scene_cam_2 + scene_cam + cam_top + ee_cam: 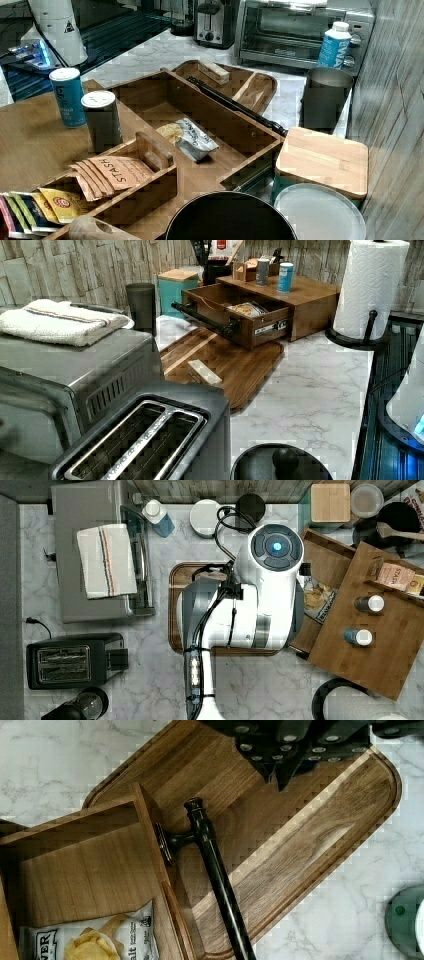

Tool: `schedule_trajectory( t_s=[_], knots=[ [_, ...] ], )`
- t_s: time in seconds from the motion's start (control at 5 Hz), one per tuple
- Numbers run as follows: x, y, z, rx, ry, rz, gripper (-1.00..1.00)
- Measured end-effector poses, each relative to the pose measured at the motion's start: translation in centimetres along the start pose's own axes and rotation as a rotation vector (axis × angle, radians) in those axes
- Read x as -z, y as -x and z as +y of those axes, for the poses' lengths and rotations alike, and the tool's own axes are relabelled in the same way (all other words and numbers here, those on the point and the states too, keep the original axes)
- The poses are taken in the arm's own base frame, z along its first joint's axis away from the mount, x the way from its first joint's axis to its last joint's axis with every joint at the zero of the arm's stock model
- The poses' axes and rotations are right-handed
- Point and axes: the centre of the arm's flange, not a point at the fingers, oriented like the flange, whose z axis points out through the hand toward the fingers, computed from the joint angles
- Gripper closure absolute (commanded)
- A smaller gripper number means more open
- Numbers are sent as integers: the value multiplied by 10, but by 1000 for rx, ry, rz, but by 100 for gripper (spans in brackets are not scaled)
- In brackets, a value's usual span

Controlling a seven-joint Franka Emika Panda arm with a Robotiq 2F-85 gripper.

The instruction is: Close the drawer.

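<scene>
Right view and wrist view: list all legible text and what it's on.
"STASH": tea packets in the wooden organizer on the cabinet top.
"salt": chip bag in the open drawer; its larger lettering is cut off.
Blue canister print: too blurred.
Blue bottle label: too blurred.

Legible text: "STASH" on the orange-brown tea packets (117, 172) in the cabinet-top compartment, also read on the packet in the top view (395, 575). Chip bag (95, 942) inside the open drawer (85, 870): fragments "WER" and "alt" in the wrist view; remaining print too small. Other labels on bottles and cans not readable.
</scene>
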Motion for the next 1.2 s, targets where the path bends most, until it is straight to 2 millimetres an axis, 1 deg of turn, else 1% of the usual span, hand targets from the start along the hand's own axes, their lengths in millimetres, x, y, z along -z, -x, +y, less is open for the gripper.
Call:
schedule_trajectory(
  t_s=[0.2,0.6,0.8,1.0,1.2],
  knots=[
    [-4,1,1,-1,4,-7,100],
    [-24,0,2,-3,31,-37,100],
    [-33,-5,-3,-2,-25,33,100],
    [-42,-8,-6,18,-36,99,100],
    [-53,-6,-8,39,-28,126,100]
  ],
)
